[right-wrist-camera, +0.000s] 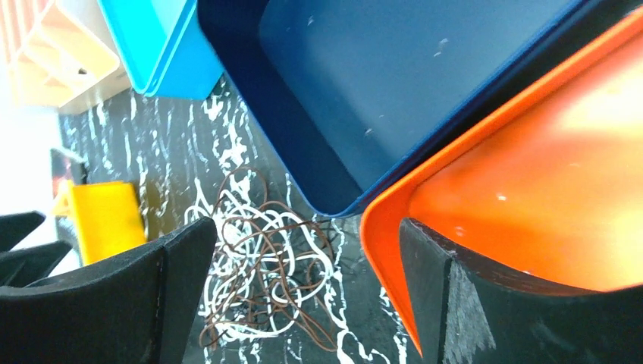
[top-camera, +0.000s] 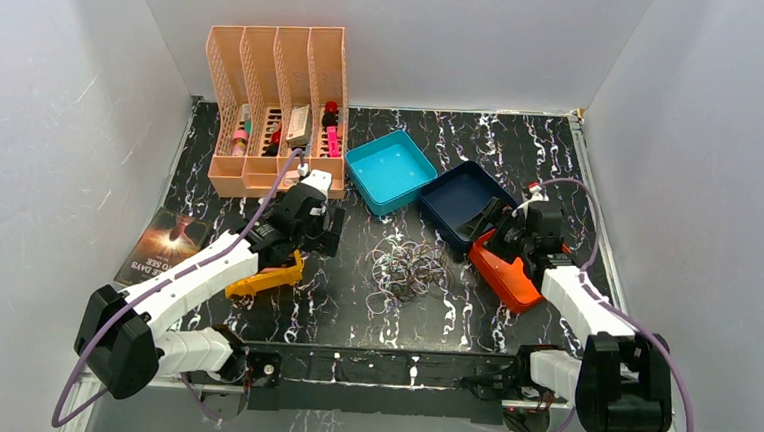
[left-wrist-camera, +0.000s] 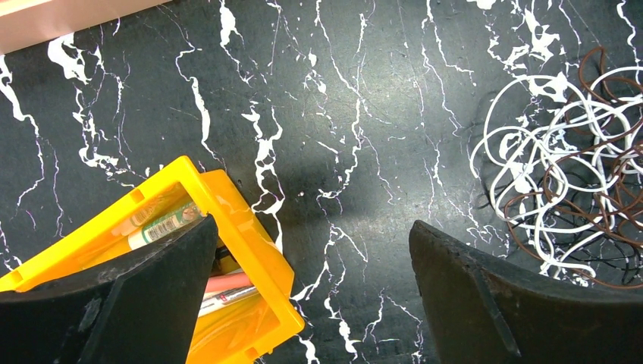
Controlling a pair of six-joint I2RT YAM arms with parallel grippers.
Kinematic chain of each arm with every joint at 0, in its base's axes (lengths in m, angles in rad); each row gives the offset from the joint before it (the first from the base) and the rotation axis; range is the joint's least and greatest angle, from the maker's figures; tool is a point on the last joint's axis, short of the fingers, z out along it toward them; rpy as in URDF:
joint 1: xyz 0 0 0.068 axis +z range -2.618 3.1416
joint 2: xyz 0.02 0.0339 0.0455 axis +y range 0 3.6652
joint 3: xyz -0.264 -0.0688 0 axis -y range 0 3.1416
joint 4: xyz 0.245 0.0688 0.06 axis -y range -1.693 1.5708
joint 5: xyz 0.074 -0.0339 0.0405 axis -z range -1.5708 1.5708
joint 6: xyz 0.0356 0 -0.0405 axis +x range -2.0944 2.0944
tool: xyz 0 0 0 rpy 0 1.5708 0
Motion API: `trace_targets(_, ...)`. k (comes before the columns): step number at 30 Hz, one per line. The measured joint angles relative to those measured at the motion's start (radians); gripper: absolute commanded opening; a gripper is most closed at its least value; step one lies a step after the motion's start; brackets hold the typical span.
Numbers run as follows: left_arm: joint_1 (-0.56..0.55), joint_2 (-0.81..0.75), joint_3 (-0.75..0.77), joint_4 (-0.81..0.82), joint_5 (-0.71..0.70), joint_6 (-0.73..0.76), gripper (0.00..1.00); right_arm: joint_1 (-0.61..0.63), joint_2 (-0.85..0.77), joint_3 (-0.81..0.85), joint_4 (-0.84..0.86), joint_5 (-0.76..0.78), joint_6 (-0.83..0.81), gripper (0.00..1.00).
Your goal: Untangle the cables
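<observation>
The cables lie as a palm-sized tangle of thin white, brown and black wires on the black marbled table, between the two arms. My left gripper is open and empty, pointing down to the left of the tangle. In the left wrist view, the gripper is over bare table, with the cables off to its right. My right gripper is open and empty, to the right of the tangle. In the right wrist view, the gripper has the cables between its fingers and below them, apart from both.
A yellow bin holding pens sits under my left finger. An orange bin, a navy bin and a teal bin stand right of and behind the tangle. A peach organizer stands at the back left. A booklet lies at the left.
</observation>
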Motion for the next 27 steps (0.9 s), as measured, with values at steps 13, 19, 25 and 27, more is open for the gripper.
trace_targets(13,0.003,0.005,0.029,0.023,0.071,-0.056,0.96,0.001,-0.285,0.075,-0.207,0.439,0.022,0.98)
trace_targets(19,-0.071,0.021,0.080,0.050,0.050,-0.092,0.96,0.001,-0.290,0.095,-0.286,0.507,0.023,0.98)
trace_targets(25,-0.189,0.115,0.114,0.082,0.049,-0.131,0.98,0.000,-0.290,0.093,-0.303,0.401,-0.018,0.98)
trace_targets(27,-0.217,0.142,0.114,0.090,0.062,-0.146,0.98,0.000,-0.296,0.089,-0.303,0.330,-0.044,0.98)
